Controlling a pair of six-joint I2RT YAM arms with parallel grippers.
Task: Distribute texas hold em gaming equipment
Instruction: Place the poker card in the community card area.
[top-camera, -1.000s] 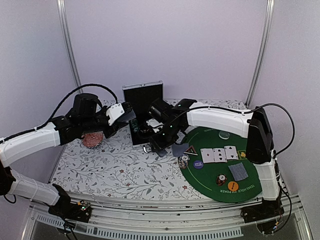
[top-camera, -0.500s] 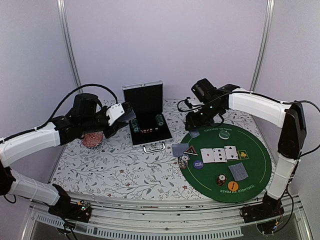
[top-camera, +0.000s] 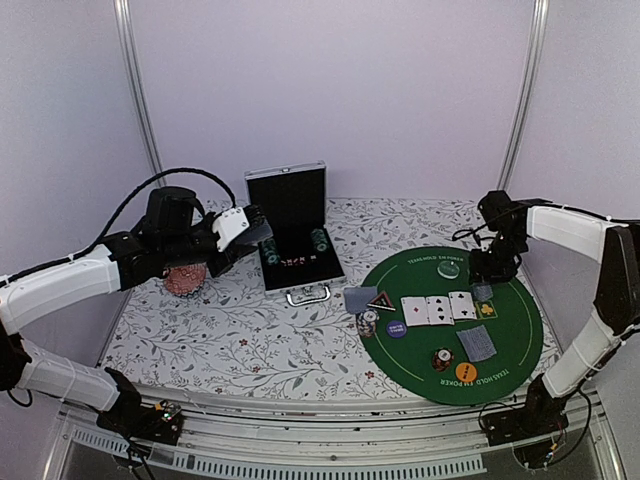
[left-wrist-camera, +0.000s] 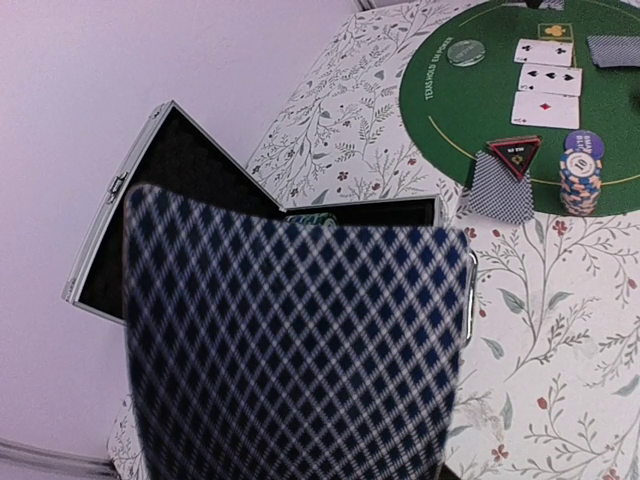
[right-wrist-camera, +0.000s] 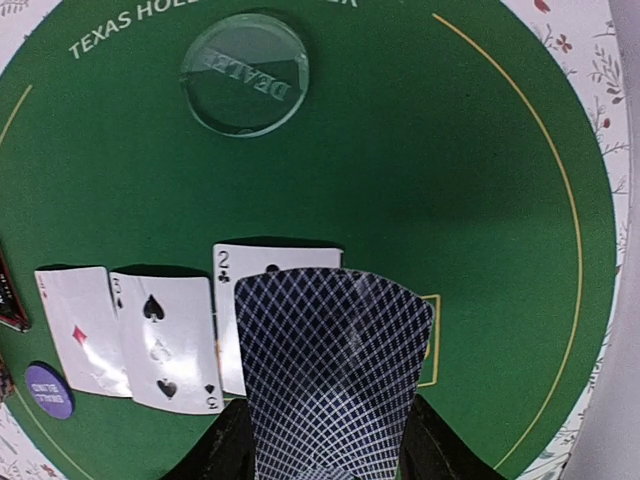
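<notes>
We see the right gripper over the right part of the mat, its jaws pinching the right card, back up, above the far end of the face-up row. Well left of the mat, beside the open case, the left gripper pinches the left card. Chips, marker and a face-down card sit at the mat's left edge.

The floral-patterned tabletop bears a round green felt mat at right, an open black metal-edged case at far centre, and a blue-backed playing card overlapping the mat's left edge.
</notes>
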